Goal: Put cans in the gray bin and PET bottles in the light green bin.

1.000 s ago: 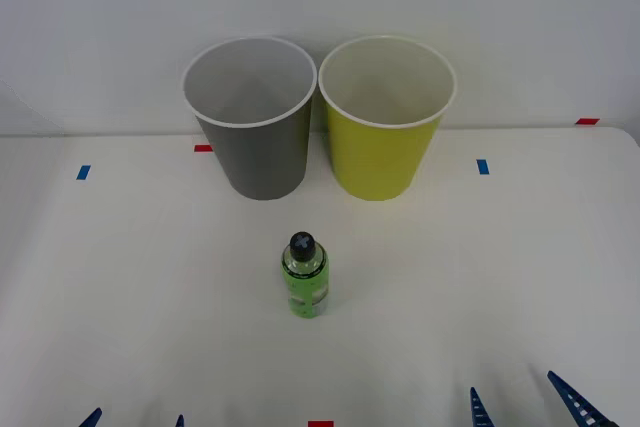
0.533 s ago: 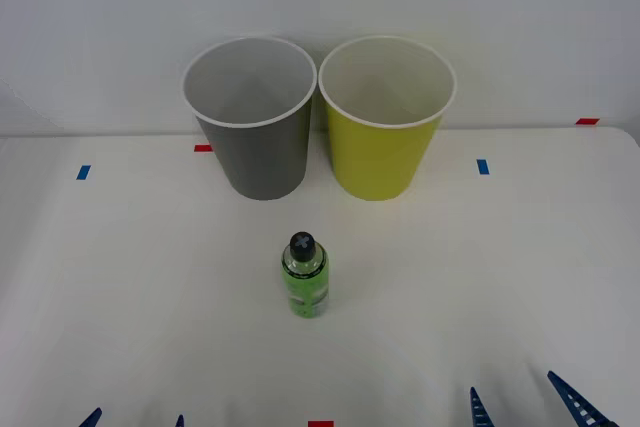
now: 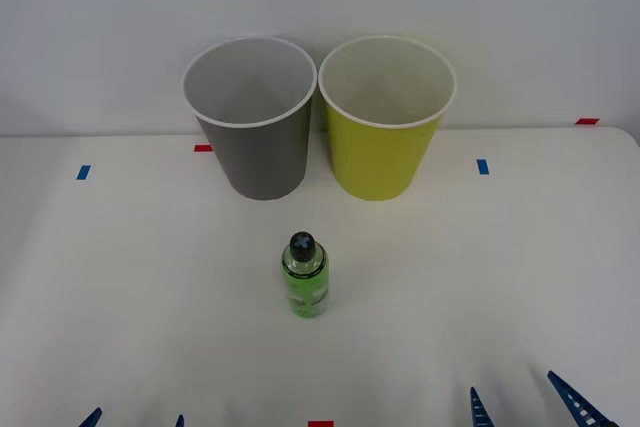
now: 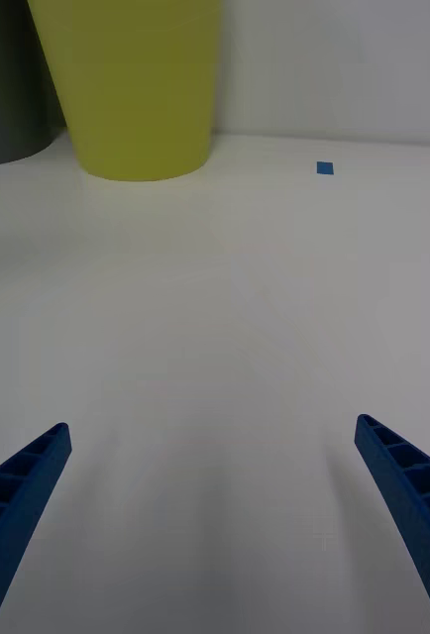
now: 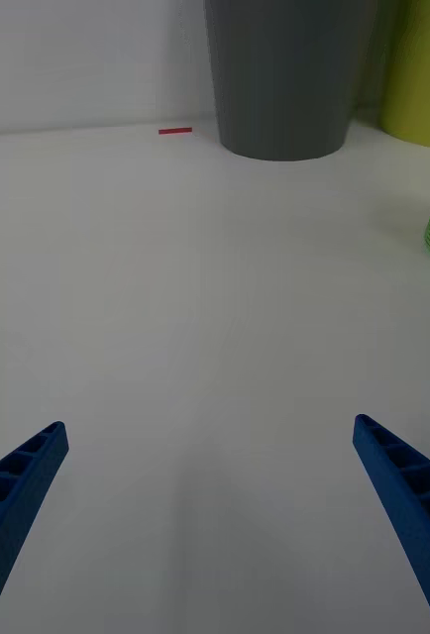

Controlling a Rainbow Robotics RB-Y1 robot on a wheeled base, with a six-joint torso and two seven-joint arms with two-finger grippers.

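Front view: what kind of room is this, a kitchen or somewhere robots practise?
Probably a robot test setup, not a kitchen. A plain white table carries small tape marks, and just a gray bin, a light green bin and one PET bottle stand before a bare wall.

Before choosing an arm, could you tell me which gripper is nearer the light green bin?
Right. The right gripper sits below-right of the light green bin; the left gripper is farther, across the table.

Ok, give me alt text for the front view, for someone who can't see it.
A small clear plastic bottle with green contents and a black cap stands upright on a white table, in front of a tall dark gray bin and a yellow-green bin side by side. Both open blue grippers, left and right, wait at the near edge.
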